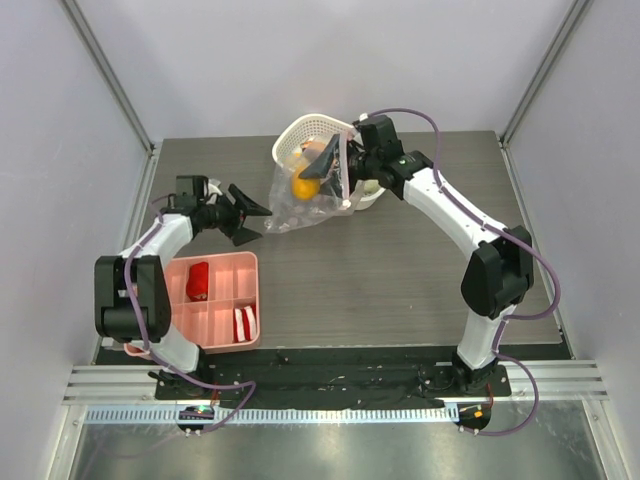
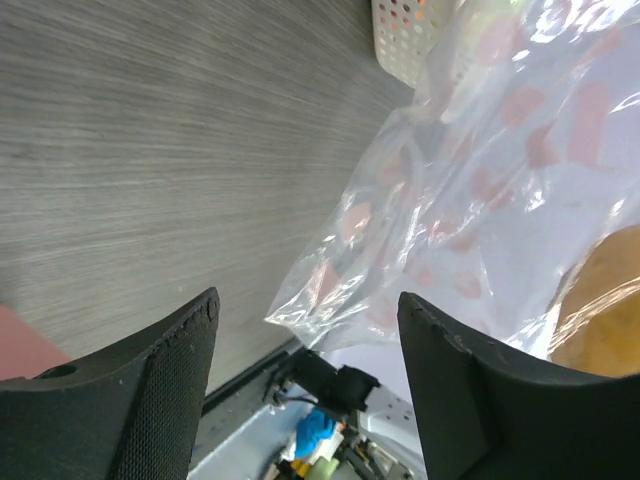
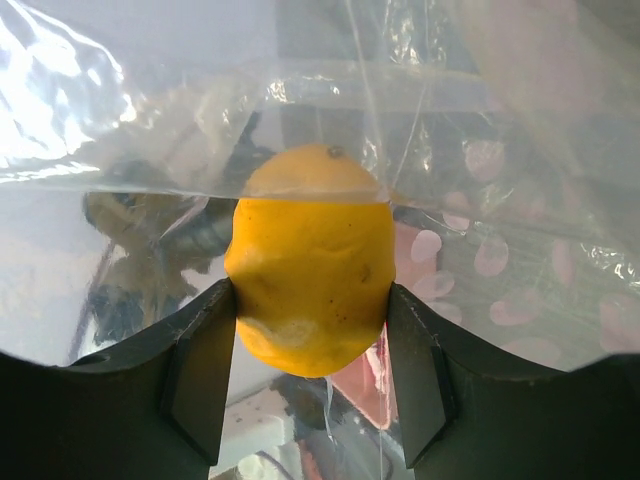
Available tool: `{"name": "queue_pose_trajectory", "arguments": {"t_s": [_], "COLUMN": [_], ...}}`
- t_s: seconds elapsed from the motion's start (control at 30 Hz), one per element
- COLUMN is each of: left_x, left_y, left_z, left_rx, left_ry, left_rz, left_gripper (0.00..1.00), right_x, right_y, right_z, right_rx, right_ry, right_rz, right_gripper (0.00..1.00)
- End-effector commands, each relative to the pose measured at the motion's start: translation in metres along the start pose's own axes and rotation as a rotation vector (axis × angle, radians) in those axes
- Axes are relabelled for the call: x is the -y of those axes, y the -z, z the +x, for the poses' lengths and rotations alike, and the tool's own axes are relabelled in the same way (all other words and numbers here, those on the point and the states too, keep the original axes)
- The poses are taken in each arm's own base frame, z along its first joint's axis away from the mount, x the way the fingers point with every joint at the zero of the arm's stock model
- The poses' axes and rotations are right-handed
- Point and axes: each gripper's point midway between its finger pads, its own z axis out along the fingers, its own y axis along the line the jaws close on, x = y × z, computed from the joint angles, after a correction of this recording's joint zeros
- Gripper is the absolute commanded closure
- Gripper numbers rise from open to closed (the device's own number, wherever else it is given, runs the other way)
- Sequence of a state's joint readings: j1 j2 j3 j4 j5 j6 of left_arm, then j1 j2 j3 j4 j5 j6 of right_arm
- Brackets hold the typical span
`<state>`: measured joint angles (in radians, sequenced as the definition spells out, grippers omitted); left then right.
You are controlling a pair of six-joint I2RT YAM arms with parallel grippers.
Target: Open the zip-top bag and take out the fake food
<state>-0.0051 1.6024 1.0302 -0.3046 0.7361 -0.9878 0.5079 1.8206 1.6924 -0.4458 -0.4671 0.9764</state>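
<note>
Between the right pincer (image 3: pixel 312 300) fingers (image 3: pixel 200 370) sits a yellow-orange plastic toy fruit (image 3: pixel 310 270), clamped from both sides, pads touching it left and right. Clear crinkly zip-top plastic bag (image 1: pixel 300 205) with pink dots wraps around the grip. Film lies over the top of the fruit; cannot tell if the pads press through film or on bare plastic. From the top view the bag hangs slanted from the right pincer, upper end over a white mesh basket (image 1: pixel 300 130) at the far middle of the grey wood-grain surface (image 1: pixel 400 270), lower corner pointing near-left. Something pale orange shows inside the basket, too small to name.

Left pincer (image 2: pixel 307 298) stands wide, nothing gripped. The bag's lower corner sits just beyond the gap between its fingers (image 2: pixel 160 390) in the left wrist view; contact not clear, looks apart. A basket corner shows at the top of that view, and an orange-brown rounded shape shows through the film at the right edge.

Well apart, at the near-left of the surface beside the left arm base, lies a pink plastic compartment tray (image 1: pixel 175 320). A red piece (image 1: pixel 197 281) is in a far-left compartment, a red-white striped piece (image 1: pixel 245 322) in a near-right one.
</note>
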Motion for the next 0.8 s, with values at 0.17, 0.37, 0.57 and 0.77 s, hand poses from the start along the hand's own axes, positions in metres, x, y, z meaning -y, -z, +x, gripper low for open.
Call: {"name": "queue_pose_trajectory", "arguments": {"t_s": [0.17, 0.37, 0.57, 0.77], "left_x": [0.043, 0.055, 0.023, -0.034], "left_y": [-0.001, -0.004, -0.002, 0.024], "left_z": [-0.003, -0.01, -0.024, -0.052], "left_rx": [-0.061, -0.055, 0.039, 0.155], "left_ry": [-0.036, -0.001, -0.091, -0.142], "left_rz": [0.214, 0.298, 0.025, -0.269], "left_gripper": [0.23, 0.69, 1.0, 1.0], "right_x": [-0.065, -0.063, -0.038, -0.017], "right_y": [0.02, 0.019, 0.021, 0.027], "right_z": [-0.018, -0.014, -0.01, -0.011], "right_rx": [0.038, 0.026, 0.042, 0.068], "right_ry": [-0.028, -0.056, -0.015, 0.047], "right_rz": [-0.22, -0.23, -0.139, -0.03], "right_gripper": [0.99, 0.99, 0.99, 0.99]}}
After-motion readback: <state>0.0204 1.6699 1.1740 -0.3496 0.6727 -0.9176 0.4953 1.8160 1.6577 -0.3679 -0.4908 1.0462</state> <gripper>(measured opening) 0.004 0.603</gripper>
